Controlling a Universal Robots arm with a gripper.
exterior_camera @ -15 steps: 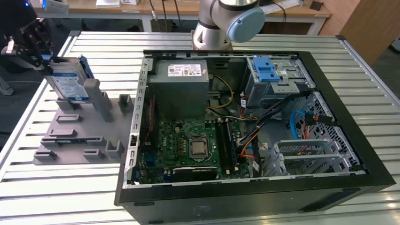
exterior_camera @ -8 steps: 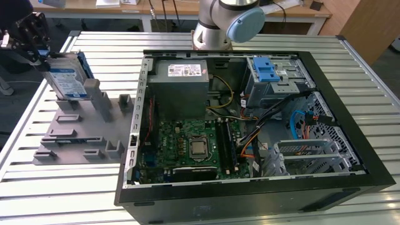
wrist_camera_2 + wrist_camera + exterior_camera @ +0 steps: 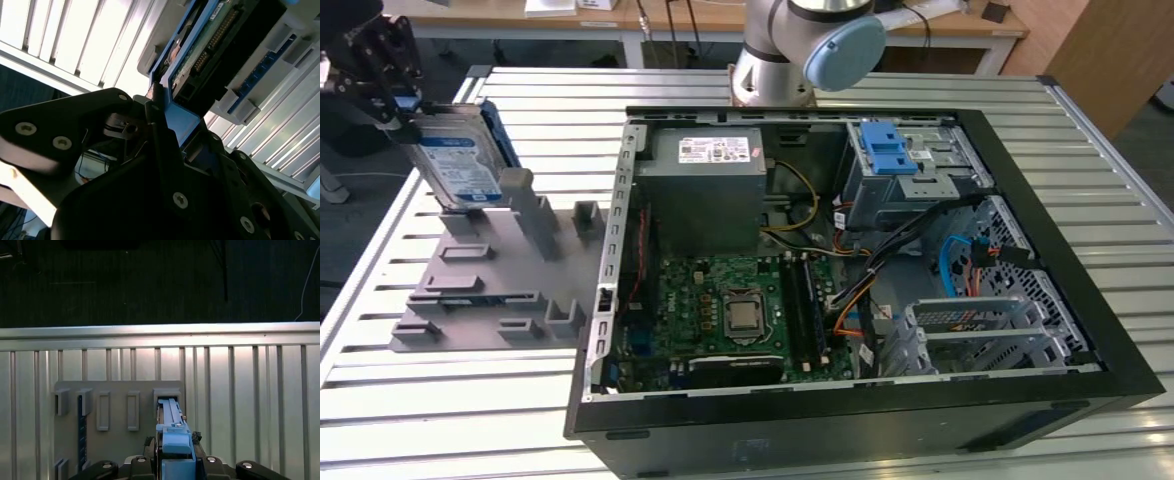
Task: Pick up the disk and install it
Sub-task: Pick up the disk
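The disk [image 3: 460, 160] stands on edge in a slot of the grey holder plate [image 3: 494, 285], at the exterior view's left. It is a silver drive with a white-and-blue label, framed by a blue carrier. My gripper [image 3: 403, 102] is at its upper end, shut on the blue carrier's edge. In the first wrist view the carrier's blue edge [image 3: 172, 432] runs out from between the black fingers [image 3: 142, 460] toward the holder slot. The second wrist view shows the disk's connector side [image 3: 210, 55], with the gripper [image 3: 161, 116] clamped on the blue frame.
An open computer case [image 3: 1067, 230] lies at the exterior view's right, with a grey power supply box [image 3: 707, 190], a motherboard [image 3: 734, 310] and a drive cage with a blue latch [image 3: 897, 150]. The arm's base [image 3: 787, 50] stands behind the case. Everything rests on a slatted metal table [image 3: 454, 400].
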